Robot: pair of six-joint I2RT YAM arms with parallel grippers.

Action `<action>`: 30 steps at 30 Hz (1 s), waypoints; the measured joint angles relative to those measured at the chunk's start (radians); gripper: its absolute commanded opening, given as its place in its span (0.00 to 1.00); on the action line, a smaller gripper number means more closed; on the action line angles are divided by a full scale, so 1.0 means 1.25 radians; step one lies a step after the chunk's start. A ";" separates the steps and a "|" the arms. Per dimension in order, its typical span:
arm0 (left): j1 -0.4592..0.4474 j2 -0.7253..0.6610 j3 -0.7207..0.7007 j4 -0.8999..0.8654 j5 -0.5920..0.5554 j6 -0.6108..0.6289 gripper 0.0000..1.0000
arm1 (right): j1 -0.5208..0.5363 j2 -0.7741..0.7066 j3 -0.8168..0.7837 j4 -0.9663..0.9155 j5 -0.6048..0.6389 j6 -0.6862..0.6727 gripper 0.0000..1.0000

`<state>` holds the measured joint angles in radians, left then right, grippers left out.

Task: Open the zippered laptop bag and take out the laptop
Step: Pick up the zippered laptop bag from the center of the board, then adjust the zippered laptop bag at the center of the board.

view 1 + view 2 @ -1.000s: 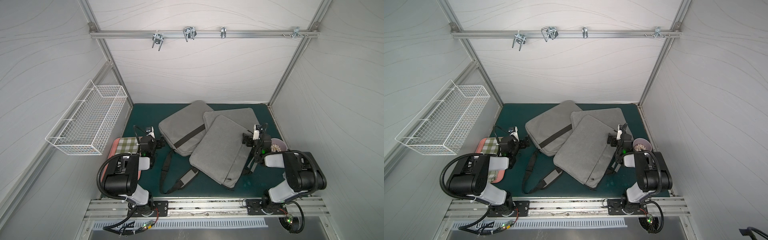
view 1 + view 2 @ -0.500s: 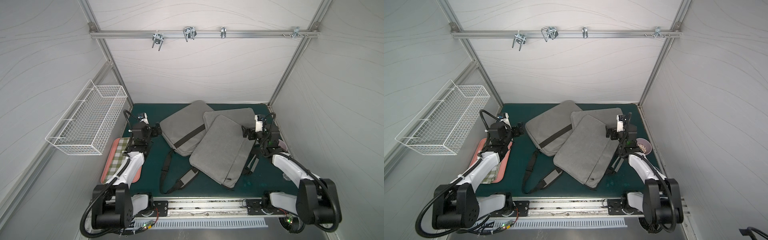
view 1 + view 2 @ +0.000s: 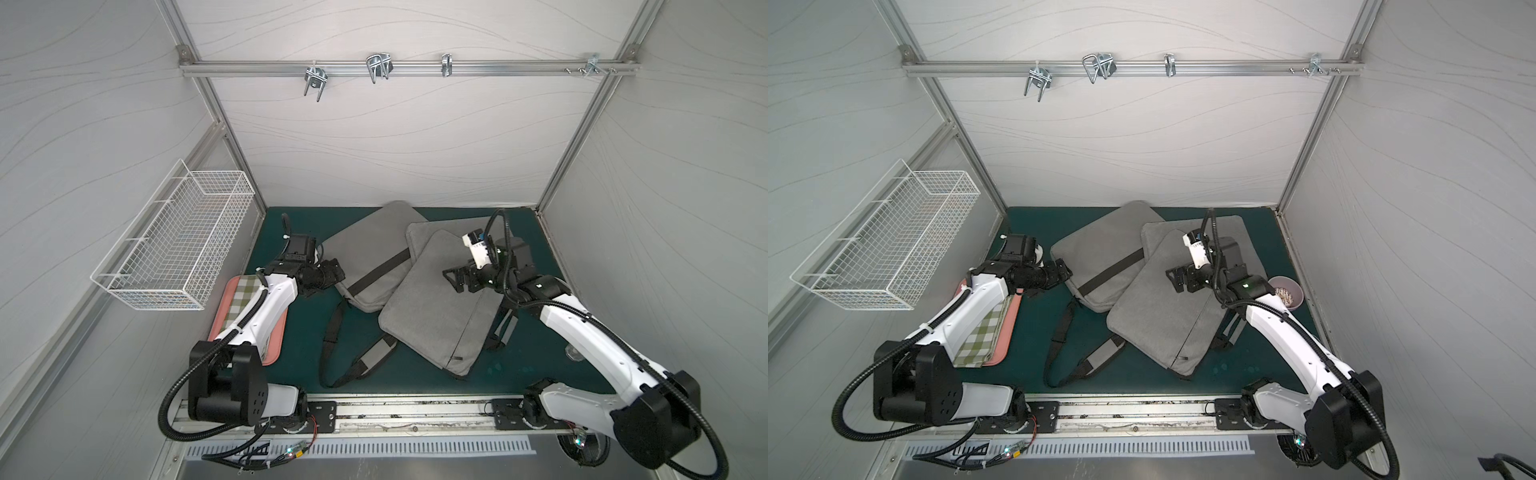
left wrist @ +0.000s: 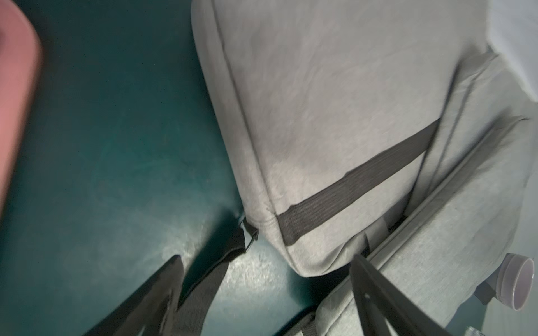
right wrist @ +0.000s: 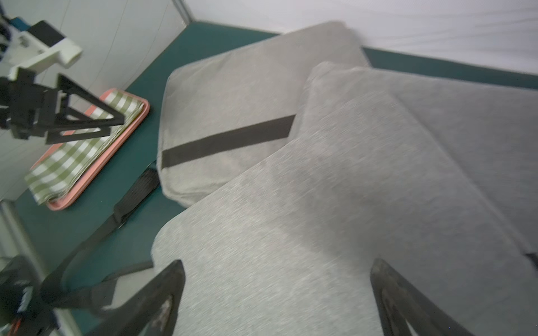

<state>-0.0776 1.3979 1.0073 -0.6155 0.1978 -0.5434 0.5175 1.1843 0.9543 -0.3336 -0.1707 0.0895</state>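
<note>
Showing both arms poised over three overlapping grey fabric laptop cases on the dark green surface [image 3: 299,374]. The left gripper [image 3: 334,272] hovers just beside the edge of the grey fabric bag with a dark band across it [image 3: 374,245]. Its jaws are spread and hold nothing. The right gripper [image 3: 453,278] hangs above the front grey sleeve [image 3: 432,320], jaws likewise wide apart and empty. A third grey case [image 3: 419,237] lies partly beneath that sleeve, toward the back wall. All three appear closed and no laptop shows. It is presumably inside one of them, but which one cannot be told. No zipper pull is clear in any view.

Hazards from here:
- **Wrong target:** with near-identical cases stacked, the jaws may close on the wrong one, or pinch loose fabric instead of the pull.
- **Dragging the stack:** tugging a zipper while the other arm fails to pin the case could drag the whole stack. That might snag the black shoulder strap [image 3: 330,332] or nudge the lilac cup [image 3: 1287,293] near the right arm.
- **Catching the tray:** the pink tray [image 3: 1011,316] and its green checked cloth [image 3: 980,336] sit under the left arm, so a low swing could catch them.
</note>
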 measured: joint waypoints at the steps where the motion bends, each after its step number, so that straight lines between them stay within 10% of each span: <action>1: -0.002 0.012 -0.002 -0.001 0.003 -0.016 0.88 | 0.020 0.014 0.005 -0.009 0.008 0.012 0.99; 16: -0.018 0.197 0.031 0.070 0.008 -0.121 0.62 | 0.167 0.335 0.201 -0.042 0.273 0.084 0.99; 30: -0.036 0.245 0.060 0.100 0.013 -0.121 0.00 | 0.171 0.653 0.481 -0.094 0.486 0.085 0.86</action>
<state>-0.1226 1.7046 1.0821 -0.4908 0.2134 -0.6949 0.7311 2.0003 1.5558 -0.4511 0.4374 0.1951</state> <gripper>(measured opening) 0.112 0.873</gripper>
